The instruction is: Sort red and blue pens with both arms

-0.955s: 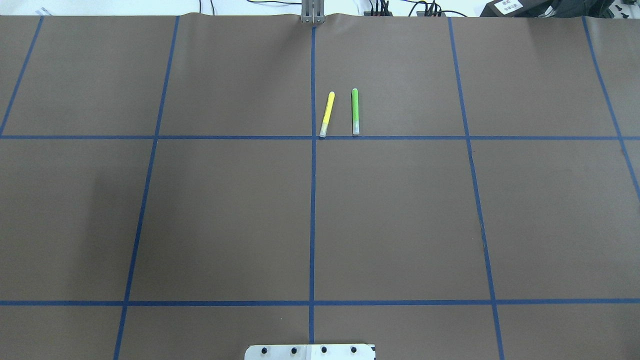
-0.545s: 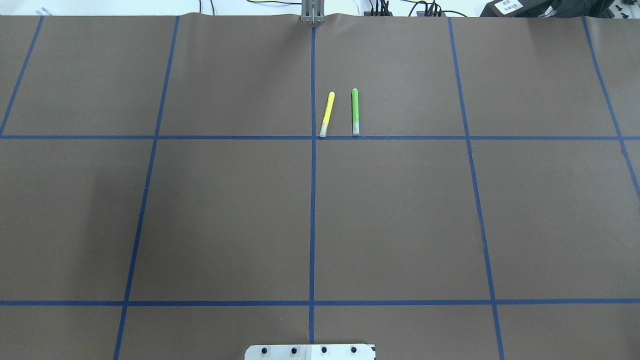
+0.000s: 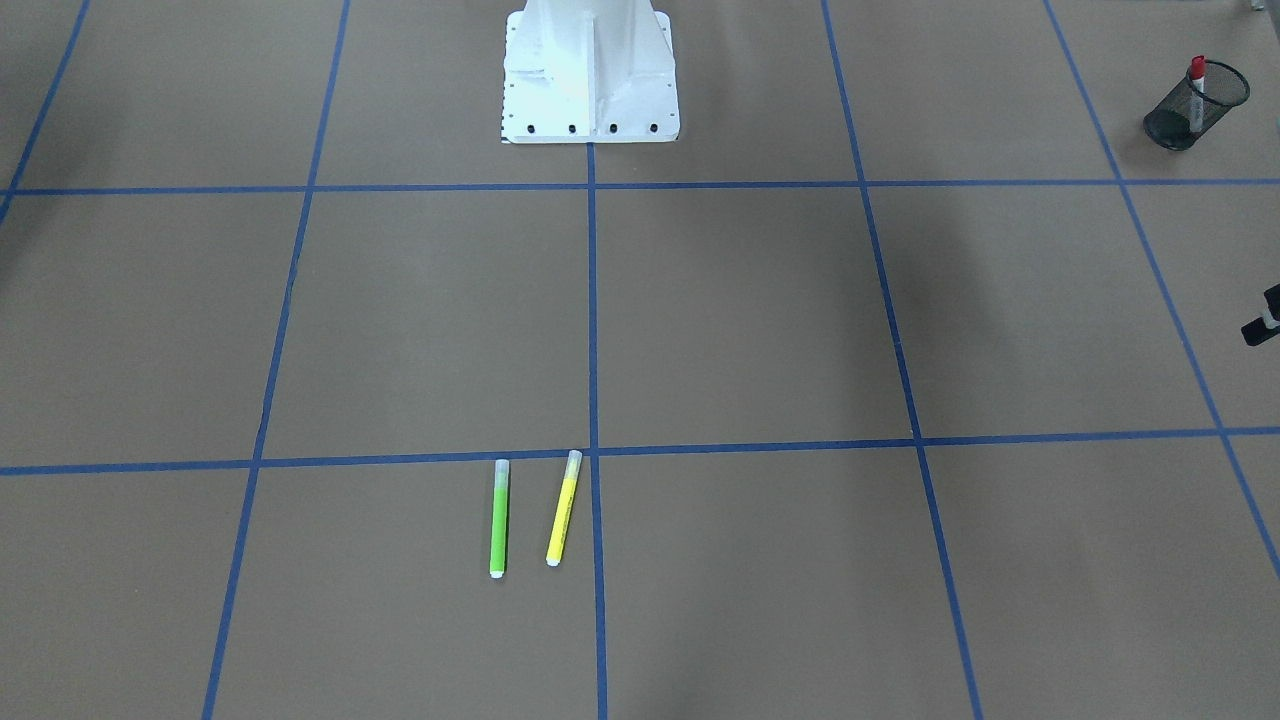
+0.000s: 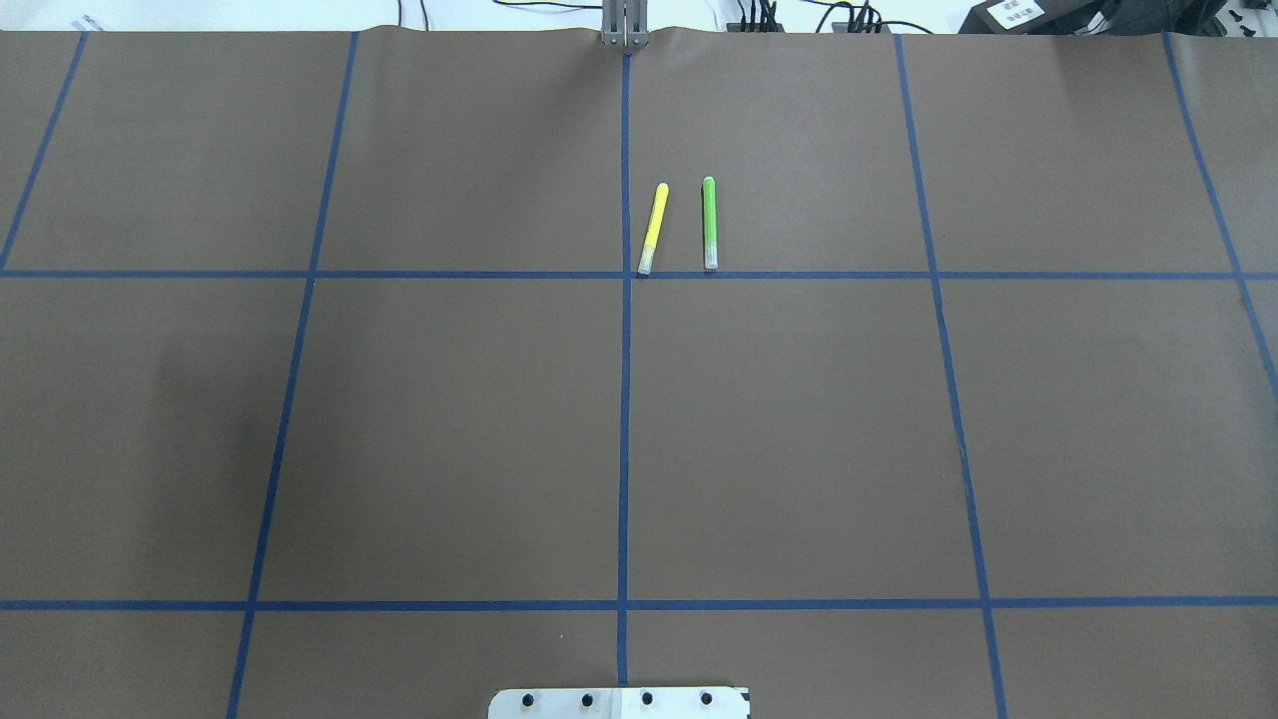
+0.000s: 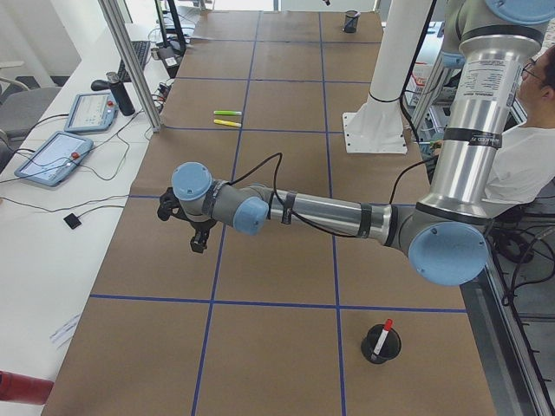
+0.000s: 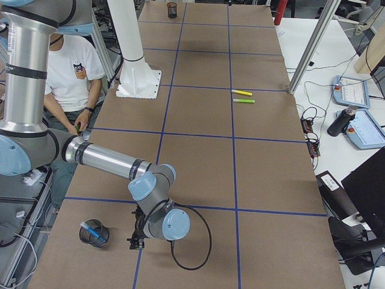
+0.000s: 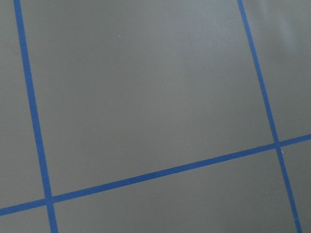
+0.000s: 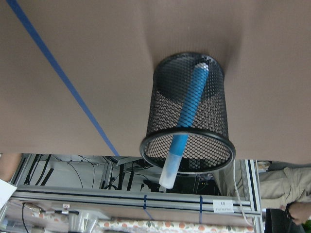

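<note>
The red-capped marker (image 3: pixel 1197 82) stands in a black mesh cup (image 3: pixel 1168 126) at the table's end on my left; the exterior left view shows the same marker (image 5: pixel 381 336) and cup (image 5: pixel 382 354). The blue highlighter (image 8: pixel 187 119) leans in another mesh cup (image 8: pixel 214 116), also seen from the right end as highlighter (image 6: pixel 91 230) and cup (image 6: pixel 97 239). My left gripper (image 5: pixel 198 241) hovers well above bare table, apart from the red marker's cup. My right gripper (image 6: pixel 136 242) hangs just beside the blue highlighter's cup. Both grippers are open.
A green highlighter (image 4: pixel 710 223) and a yellow highlighter (image 4: pixel 653 228) lie side by side near the table's middle, far side. The white robot base (image 3: pixel 590 70) stands at the near edge. A seated person (image 6: pixel 69 72) is beside the table.
Nothing on the table has moved in the overhead view. The faint shadow on the left half has drifted slightly leftward.
</note>
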`<state>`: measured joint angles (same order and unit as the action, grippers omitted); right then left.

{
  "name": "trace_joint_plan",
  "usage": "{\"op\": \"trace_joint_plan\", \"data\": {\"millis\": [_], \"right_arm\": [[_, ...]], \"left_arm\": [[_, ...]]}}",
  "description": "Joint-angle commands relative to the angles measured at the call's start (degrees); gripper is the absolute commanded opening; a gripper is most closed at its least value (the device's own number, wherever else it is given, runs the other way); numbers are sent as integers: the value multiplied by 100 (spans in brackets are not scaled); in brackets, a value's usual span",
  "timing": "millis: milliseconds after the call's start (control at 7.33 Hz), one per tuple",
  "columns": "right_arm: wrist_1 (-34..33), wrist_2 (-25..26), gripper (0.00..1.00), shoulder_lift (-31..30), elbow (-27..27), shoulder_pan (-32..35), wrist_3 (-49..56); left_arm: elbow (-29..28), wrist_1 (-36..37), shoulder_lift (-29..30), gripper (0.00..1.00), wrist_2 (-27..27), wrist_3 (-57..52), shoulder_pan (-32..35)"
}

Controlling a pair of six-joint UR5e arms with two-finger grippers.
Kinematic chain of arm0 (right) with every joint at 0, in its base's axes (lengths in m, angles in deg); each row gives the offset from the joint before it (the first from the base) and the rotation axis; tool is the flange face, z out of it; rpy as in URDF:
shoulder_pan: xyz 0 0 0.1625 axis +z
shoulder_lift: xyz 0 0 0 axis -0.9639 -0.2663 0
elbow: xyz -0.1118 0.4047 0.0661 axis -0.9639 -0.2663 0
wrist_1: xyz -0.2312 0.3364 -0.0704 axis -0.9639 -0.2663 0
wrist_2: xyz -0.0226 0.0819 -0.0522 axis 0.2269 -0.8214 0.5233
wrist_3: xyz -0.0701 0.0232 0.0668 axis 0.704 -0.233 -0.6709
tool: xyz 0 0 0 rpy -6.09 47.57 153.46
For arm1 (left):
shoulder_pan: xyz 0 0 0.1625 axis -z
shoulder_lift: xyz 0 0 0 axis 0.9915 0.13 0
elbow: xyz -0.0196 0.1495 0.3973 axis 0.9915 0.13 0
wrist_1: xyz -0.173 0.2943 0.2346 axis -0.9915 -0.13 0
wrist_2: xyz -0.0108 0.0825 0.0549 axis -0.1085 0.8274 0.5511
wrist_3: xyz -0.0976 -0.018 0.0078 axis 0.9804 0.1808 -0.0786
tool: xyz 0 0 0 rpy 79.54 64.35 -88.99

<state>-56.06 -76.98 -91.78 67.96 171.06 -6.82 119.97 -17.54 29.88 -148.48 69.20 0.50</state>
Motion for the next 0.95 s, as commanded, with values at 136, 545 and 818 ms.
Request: {"op": "trace_joint_plan", "data": {"millis": [136,545,818], "right_arm": [[2586,-380,100,89,222,0,-1577],[4745,-371,100,80,-7,-9,-3136],[5276,-371,100,220,19,-261,-3892]], "left_arm": [[5,-17,-355,100,261,-26,2],[14,-34,-583,100,571,-52,11],[101,-43,-733,100,562,-43,20]]}}
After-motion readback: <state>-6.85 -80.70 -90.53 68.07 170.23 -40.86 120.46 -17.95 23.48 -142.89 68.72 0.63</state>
